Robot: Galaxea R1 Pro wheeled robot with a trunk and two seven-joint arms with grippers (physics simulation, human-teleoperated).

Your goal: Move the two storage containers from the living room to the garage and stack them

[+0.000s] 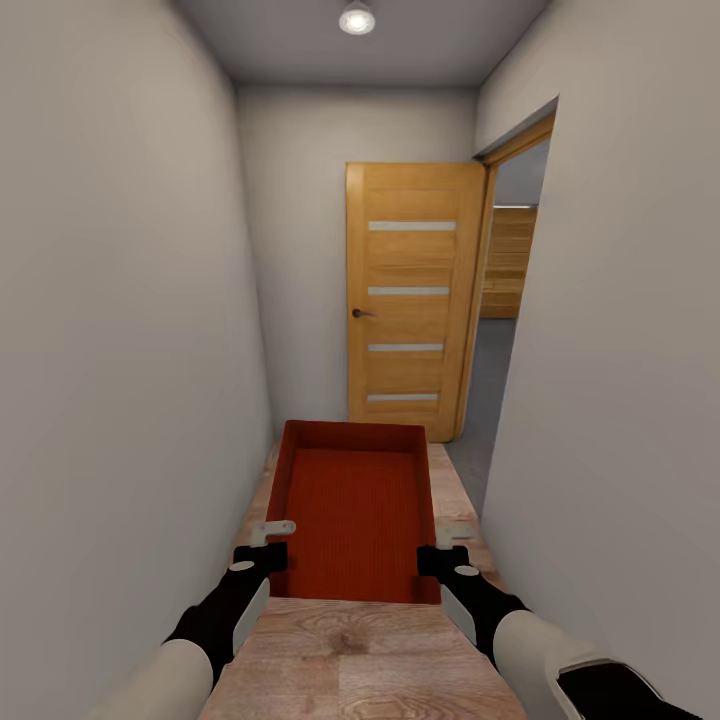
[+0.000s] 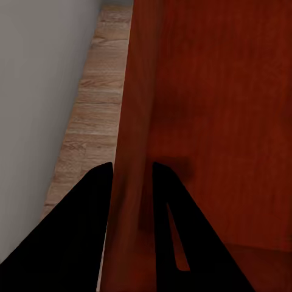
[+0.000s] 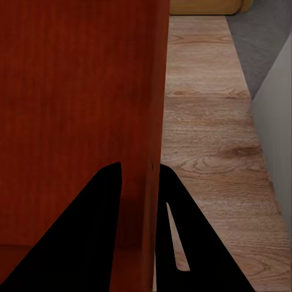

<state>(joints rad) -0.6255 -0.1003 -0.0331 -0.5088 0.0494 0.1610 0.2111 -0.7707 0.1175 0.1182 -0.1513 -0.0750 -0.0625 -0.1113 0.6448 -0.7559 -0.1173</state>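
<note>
Both end effectors, left point(image 1: 268, 545) and right point(image 1: 442, 548), pinch the storage container's point(image 1: 352, 510) side walls. It rides down a corridor; the open door point(image 1: 410, 300) at one o'clock probably leads garageward, so placing and stacking remain.

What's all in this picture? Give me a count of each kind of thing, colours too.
Orange-red storage container, held between the two arms: 1
Black end effectors, left end effector and right end effector, each clamped on a side wall: 2
Wooden door, standing open: 1
Ceiling light: 1
Total: 5
</note>
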